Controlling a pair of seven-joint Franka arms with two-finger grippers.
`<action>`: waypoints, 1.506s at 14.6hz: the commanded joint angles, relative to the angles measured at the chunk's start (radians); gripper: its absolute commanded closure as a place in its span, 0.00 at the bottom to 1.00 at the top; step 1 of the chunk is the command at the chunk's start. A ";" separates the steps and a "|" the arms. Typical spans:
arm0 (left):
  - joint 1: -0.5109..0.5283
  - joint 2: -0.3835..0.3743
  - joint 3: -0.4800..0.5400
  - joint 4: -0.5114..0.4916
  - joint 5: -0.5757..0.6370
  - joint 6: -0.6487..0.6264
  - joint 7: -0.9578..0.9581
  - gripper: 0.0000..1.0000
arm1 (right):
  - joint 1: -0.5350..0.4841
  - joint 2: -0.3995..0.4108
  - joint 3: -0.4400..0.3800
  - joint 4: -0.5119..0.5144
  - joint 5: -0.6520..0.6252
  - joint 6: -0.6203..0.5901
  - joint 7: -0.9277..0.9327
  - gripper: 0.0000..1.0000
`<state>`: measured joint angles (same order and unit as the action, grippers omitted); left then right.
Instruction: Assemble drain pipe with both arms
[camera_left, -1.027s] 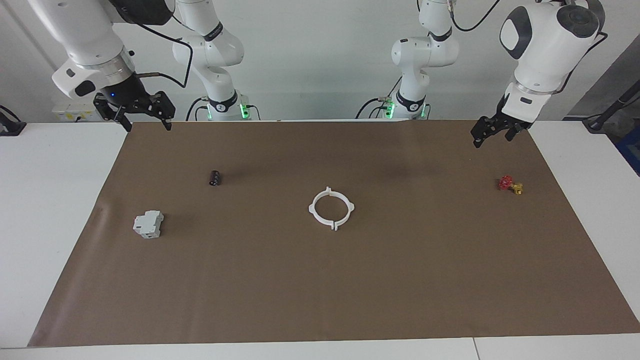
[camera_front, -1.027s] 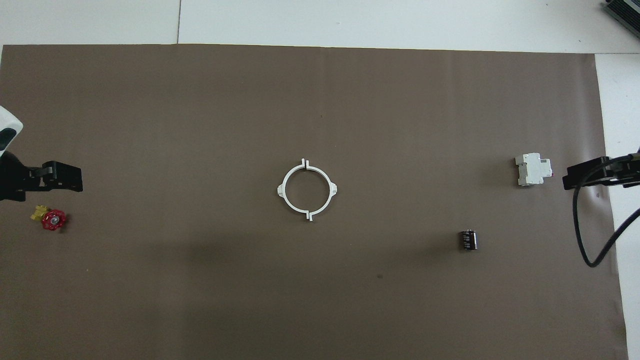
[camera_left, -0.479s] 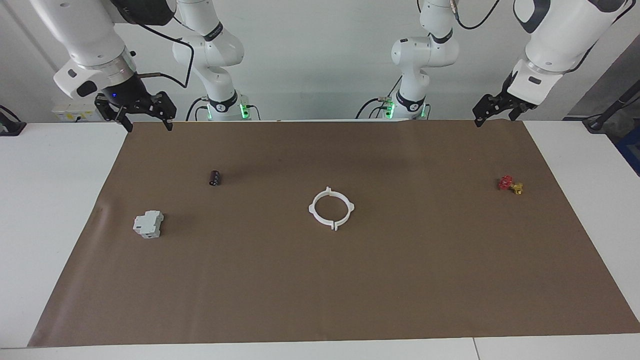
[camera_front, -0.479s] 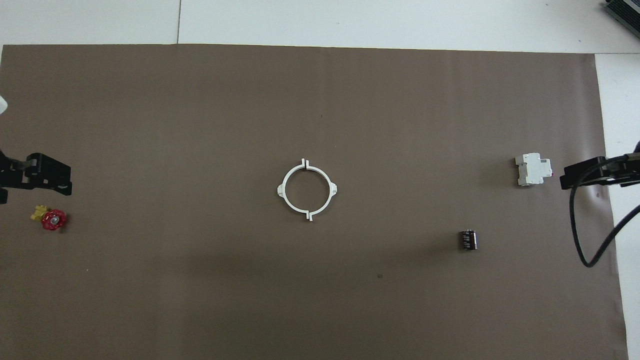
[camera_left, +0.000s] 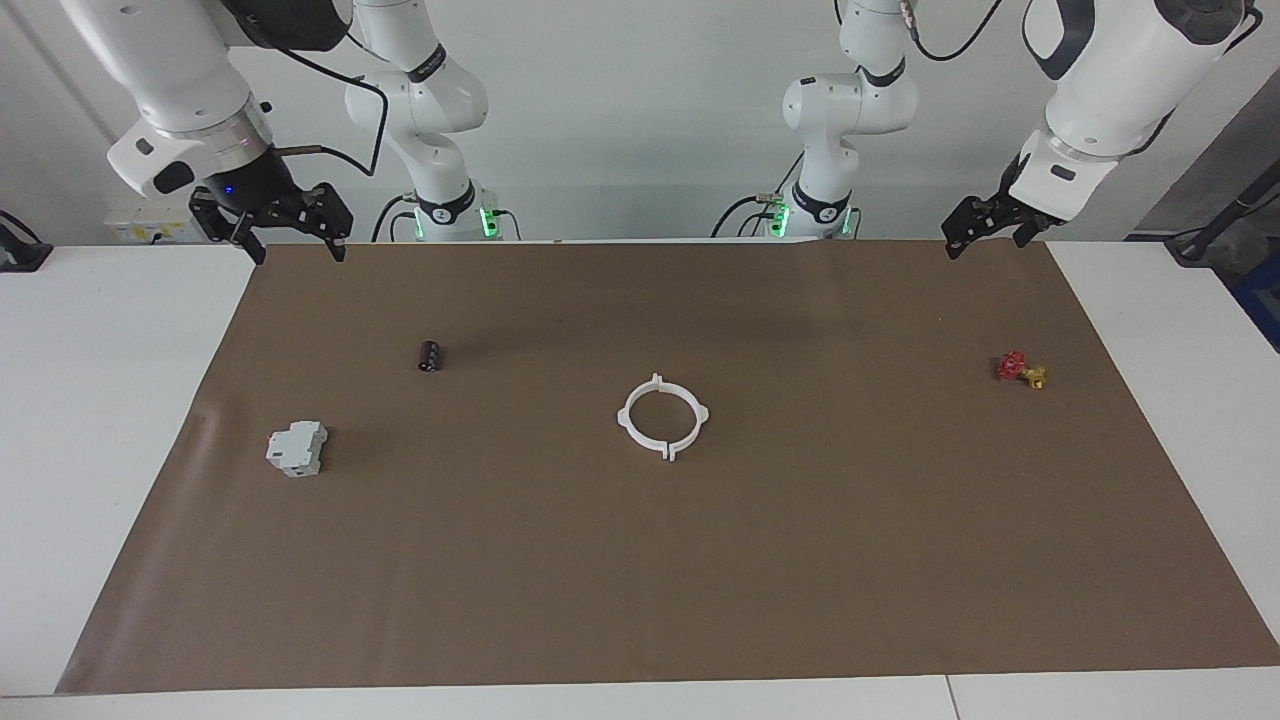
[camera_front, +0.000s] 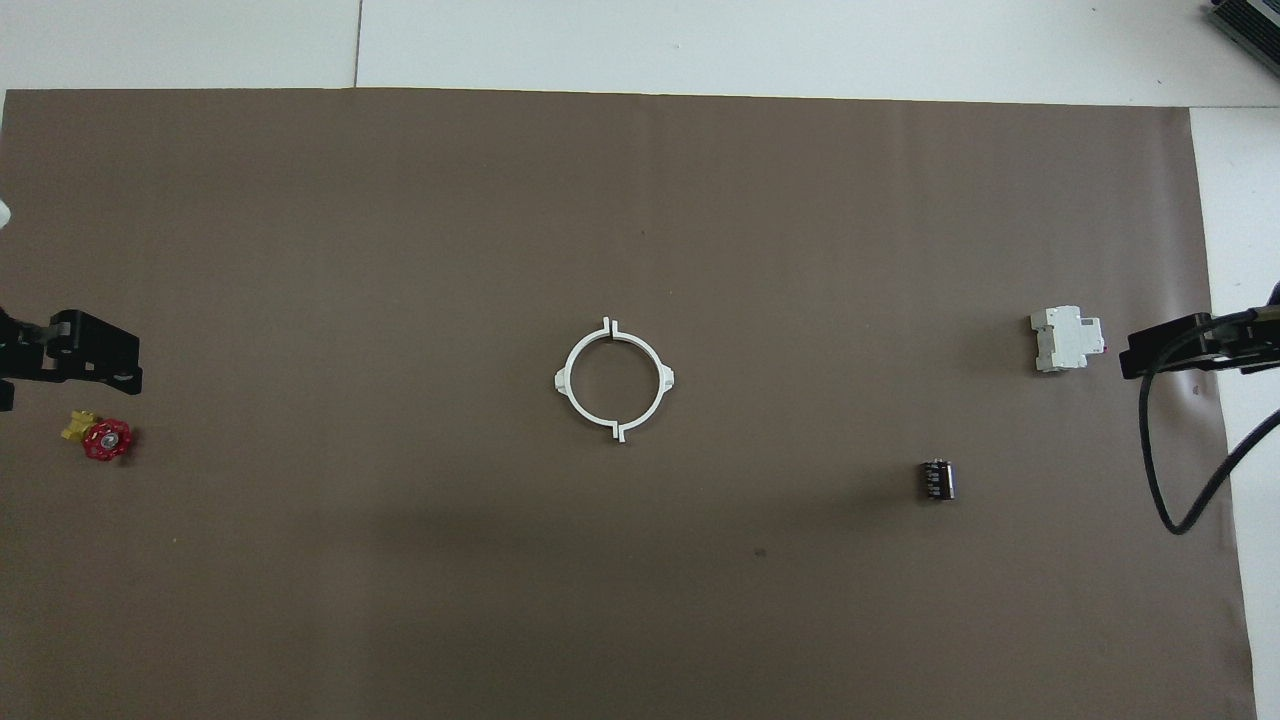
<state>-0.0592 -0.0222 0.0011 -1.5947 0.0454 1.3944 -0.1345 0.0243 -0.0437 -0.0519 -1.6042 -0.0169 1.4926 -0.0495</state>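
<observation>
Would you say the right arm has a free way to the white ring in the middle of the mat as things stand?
Probably yes. The right gripper hangs open over the mat's right edge, and only the grey blocky device lies beneath a path to the ring, with the small black cylinder off to one side.

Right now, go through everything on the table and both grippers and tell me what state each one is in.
drain pipe: two half-rings lying flat together as one ring, mid-mat, untouched.
left gripper: open, empty, raised at the mat's edge.
right gripper: open, empty, raised at the mat's right edge.
grey blocky device: resting on the mat.
black cylinder: lying on its side.
red-and-yellow valve: resting on the mat.
</observation>
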 joint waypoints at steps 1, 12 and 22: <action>0.001 -0.016 0.000 -0.033 -0.013 0.047 0.015 0.00 | -0.001 -0.013 0.003 -0.022 -0.014 0.023 -0.020 0.00; -0.007 0.001 0.013 0.013 -0.013 0.057 0.016 0.00 | -0.001 -0.013 0.001 -0.023 -0.009 0.023 -0.020 0.00; -0.008 0.002 -0.003 0.016 -0.022 0.136 0.015 0.00 | -0.001 -0.013 0.001 -0.023 -0.006 0.023 -0.020 0.00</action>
<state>-0.0601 -0.0222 -0.0066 -1.5882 0.0438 1.4870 -0.1318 0.0243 -0.0437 -0.0519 -1.6050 -0.0169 1.4926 -0.0495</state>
